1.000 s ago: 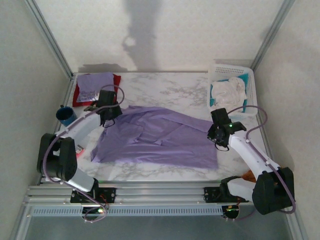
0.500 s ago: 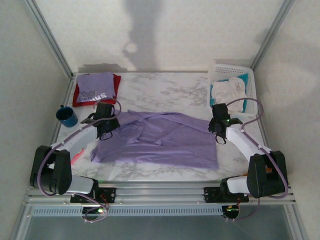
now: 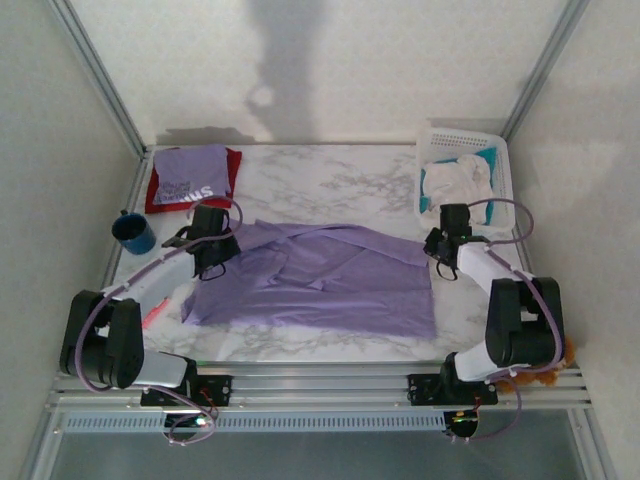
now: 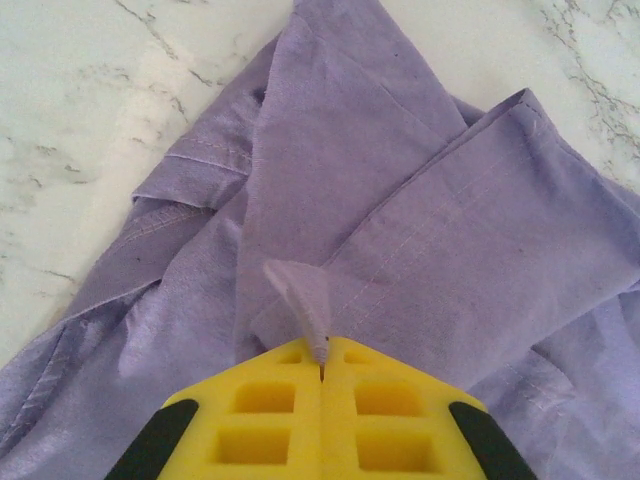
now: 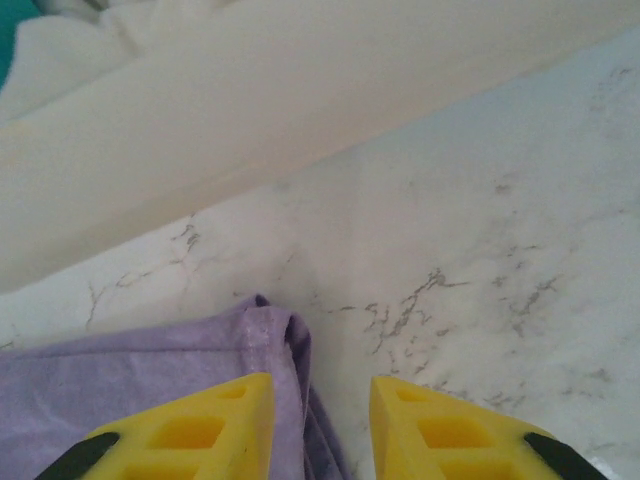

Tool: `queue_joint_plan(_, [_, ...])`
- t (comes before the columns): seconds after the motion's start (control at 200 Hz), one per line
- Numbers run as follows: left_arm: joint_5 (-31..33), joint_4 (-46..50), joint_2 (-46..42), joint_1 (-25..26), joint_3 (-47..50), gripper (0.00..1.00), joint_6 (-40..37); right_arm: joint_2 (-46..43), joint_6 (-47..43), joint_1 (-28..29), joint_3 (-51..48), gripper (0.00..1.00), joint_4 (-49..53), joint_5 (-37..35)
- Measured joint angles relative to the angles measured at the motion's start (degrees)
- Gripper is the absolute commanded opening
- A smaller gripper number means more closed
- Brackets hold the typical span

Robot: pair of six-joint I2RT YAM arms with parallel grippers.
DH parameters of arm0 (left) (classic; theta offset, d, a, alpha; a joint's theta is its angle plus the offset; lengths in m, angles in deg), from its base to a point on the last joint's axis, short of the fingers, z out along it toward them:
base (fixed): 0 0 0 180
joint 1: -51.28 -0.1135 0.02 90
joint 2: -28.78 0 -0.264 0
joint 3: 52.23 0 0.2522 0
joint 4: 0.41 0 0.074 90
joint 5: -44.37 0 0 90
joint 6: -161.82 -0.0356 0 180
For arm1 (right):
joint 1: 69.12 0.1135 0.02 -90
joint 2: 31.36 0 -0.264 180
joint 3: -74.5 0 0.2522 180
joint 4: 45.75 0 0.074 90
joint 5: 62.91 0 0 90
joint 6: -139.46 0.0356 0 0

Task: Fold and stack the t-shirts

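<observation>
A plain lavender t-shirt (image 3: pixel 320 280) lies spread and rumpled across the middle of the marble table. My left gripper (image 3: pixel 212 262) is at its back left part, shut on a pinched ridge of the lavender cloth (image 4: pixel 300 300), which stands up between the closed yellow fingers (image 4: pixel 260 410). My right gripper (image 3: pixel 440 258) is low over the shirt's back right corner. It is open, and the hemmed corner (image 5: pixel 270 340) lies in front of and partly under its left finger (image 5: pixel 190 430). At the back left, a folded lavender t-shirt with white lettering (image 3: pixel 190 175) rests on a red one (image 3: pixel 234 162).
A white basket (image 3: pixel 500 150) holding white cloth (image 3: pixel 460 180) stands at the back right, close behind my right gripper; its pale wall (image 5: pixel 200 150) crosses the right wrist view. A blue mug (image 3: pixel 132 232) sits at the left edge. A small pink item (image 3: pixel 152 316) lies by the left arm.
My right arm has shifted slightly toward the back right, its gripper still at the shirt's back right corner by the basket. My left gripper shifted slightly nearer, still pinching the cloth.
</observation>
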Motion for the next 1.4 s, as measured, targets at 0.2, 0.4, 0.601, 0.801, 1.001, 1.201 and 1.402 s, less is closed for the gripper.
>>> queue_joint_plan(0.2, [0.02, -0.13, 1.49, 0.00, -0.92, 0.00, 0.00, 4.04, 0.04, -0.42, 0.04, 0.30, -2.58, 2.40])
queue_joint_plan(0.4, [0.02, -0.17, 1.53, 0.00, -0.94, 0.00, -0.02, 5.31, 0.11, -0.48, 0.94, 0.27, -4.74, 3.04])
queue_joint_plan(0.601, [0.02, -0.07, 1.57, 0.00, -1.03, 0.00, -0.02, 6.47, 0.46, -0.48, 1.60, 0.16, -6.36, 3.10])
queue_joint_plan(0.801, [0.02, 0.17, 1.79, 0.00, -2.47, 0.00, -0.17, 6.49, 0.81, -0.48, 1.66, 0.18, -6.64, 3.93])
queue_joint_plan(1.001, [0.02, 0.24, 1.79, 0.00, -2.89, 0.00, -0.20, 6.47, 1.01, -0.48, 1.88, 0.20, -5.84, 3.82])
queue_joint_plan(1.201, [0.02, 0.22, 1.79, 0.00, -2.89, 0.00, -0.20, 6.51, 1.86, -0.48, 2.05, 0.17, -5.49, 3.69])
queue_joint_plan(1.402, [0.02, 0.31, 1.79, 0.00, -2.89, 0.00, -0.22, 7.26, 2.54, -0.48, 3.17, 0.17, -4.79, 3.65])
